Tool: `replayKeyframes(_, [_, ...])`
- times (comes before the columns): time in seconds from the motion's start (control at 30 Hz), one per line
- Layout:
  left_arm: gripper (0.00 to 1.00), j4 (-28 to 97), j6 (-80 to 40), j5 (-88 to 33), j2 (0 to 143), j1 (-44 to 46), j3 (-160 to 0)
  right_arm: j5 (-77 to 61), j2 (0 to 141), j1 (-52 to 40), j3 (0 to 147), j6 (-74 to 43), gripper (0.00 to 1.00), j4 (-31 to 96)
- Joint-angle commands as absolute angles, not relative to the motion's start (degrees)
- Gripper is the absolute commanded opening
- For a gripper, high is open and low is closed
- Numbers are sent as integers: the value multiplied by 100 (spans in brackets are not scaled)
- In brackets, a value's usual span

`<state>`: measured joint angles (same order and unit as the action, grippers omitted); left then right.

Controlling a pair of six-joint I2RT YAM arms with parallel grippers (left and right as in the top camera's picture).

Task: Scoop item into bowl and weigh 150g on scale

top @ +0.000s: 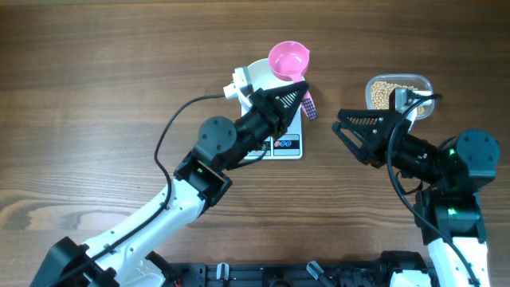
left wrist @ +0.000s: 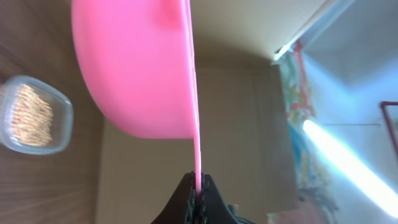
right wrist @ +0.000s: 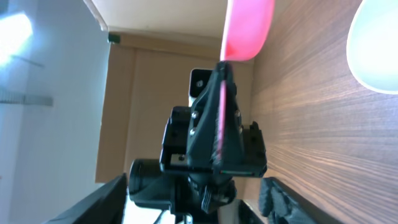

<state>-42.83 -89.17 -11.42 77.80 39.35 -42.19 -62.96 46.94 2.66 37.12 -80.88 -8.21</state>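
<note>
Closest to the lens in the left wrist view, the left gripper (left wrist: 197,198) has its jaws pressed together on the thin handle of the pink scoop (left wrist: 137,68), whose cup rises beyond them, seen edge-on. From overhead no beans show inside that cup. It hangs over the white bowl (top: 253,73), which sits on the far part of the scale (top: 287,147), with the display on the edge facing the robot. Scoop and arm hide what the bowl holds.

Off to the robot's right, the right gripper (top: 338,123) has its jaws spread with nothing between them, fingertips pointing toward the scale. Just beyond it lies the clear tub (top: 428,83) holding the beans (top: 386,92), well apart from the bowl on the wooden table (top: 96,80).

The relation that matters is that the beans lie to the right of the scoop, while the handle's long axis runs away from the robot and a little leftward. The right arm is much nearer the tub, but the left arm holds the tool. Loading the scoop therefore likely calls for a handover to the open right claw, which seems placed to take the handle.
</note>
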Motion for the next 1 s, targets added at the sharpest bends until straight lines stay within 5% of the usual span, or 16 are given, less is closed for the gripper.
replayKeyframes(0.0, [4,-4445,-9198,-676,7760,4145,-4239,-6134,4705,257,3787,-8340,62,-829])
replayKeyframes(0.97, [4,-4311,-9170,762,7865,5048,-4239,-5502,5162,-349,3787,-8482,34,-838])
